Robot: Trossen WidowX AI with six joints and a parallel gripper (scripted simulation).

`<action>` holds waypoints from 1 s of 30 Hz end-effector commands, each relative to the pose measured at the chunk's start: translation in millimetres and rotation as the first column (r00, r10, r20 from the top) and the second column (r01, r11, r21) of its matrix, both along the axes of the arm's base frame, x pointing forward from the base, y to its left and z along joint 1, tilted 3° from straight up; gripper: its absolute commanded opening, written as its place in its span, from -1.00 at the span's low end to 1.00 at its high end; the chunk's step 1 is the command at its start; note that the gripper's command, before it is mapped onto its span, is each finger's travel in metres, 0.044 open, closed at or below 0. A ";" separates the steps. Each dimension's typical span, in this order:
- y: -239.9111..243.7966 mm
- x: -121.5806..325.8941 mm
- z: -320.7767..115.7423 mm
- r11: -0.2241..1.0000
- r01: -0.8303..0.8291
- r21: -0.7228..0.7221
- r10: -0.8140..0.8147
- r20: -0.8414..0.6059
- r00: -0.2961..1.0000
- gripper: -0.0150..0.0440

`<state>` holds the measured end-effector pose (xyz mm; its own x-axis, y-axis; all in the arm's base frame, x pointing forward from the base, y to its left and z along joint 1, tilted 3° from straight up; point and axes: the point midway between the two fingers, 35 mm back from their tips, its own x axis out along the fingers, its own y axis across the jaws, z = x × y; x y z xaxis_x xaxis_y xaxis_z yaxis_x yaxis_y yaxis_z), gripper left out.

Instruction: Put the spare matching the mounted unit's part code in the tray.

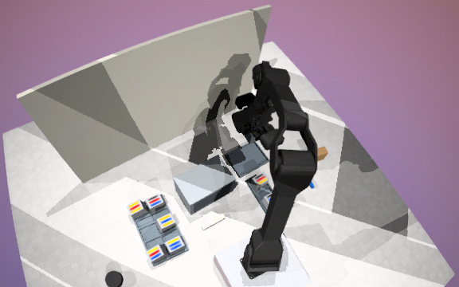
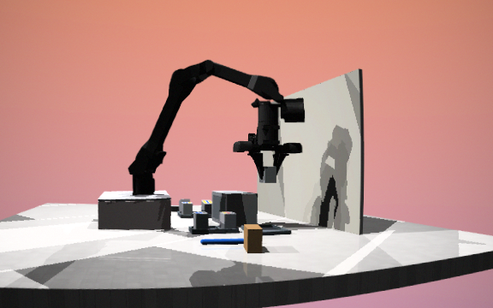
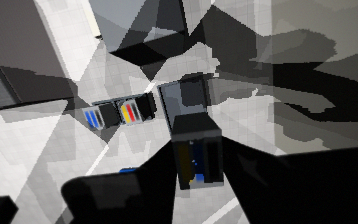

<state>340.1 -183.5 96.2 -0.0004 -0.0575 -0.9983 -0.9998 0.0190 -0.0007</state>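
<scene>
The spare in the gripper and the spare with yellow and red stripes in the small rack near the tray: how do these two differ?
The held spare hangs in the air, clamped by the gripper; the racked spare sits in the small rack. The held spare's label appears to show yellow and blue, partly shaded; the racked spare's label shows yellow and red. The held spare hangs roughly over the tray; the racked spare sits beside it. Both are small grey blocks with striped labels.

Top cam high/oblique, ext low side-on, wrist looks down; all share tray (image 1: 249, 159).

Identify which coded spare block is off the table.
The spare clamped in the gripper, hanging high above the dark tray; the other coded blocks all sit in their racks.
</scene>
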 end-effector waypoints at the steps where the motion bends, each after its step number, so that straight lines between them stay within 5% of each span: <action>1: -1.1 0.3 -6.1 1.000 -0.006 -0.002 0.006 -0.006 1.000 -0.49; 30: -4.3 2.6 -37.4 1.000 -0.006 -0.002 0.006 -0.006 1.000 -0.49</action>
<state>343.0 -187.0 63.8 -0.0002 -0.0577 -0.9983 -0.9998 0.0190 -0.0009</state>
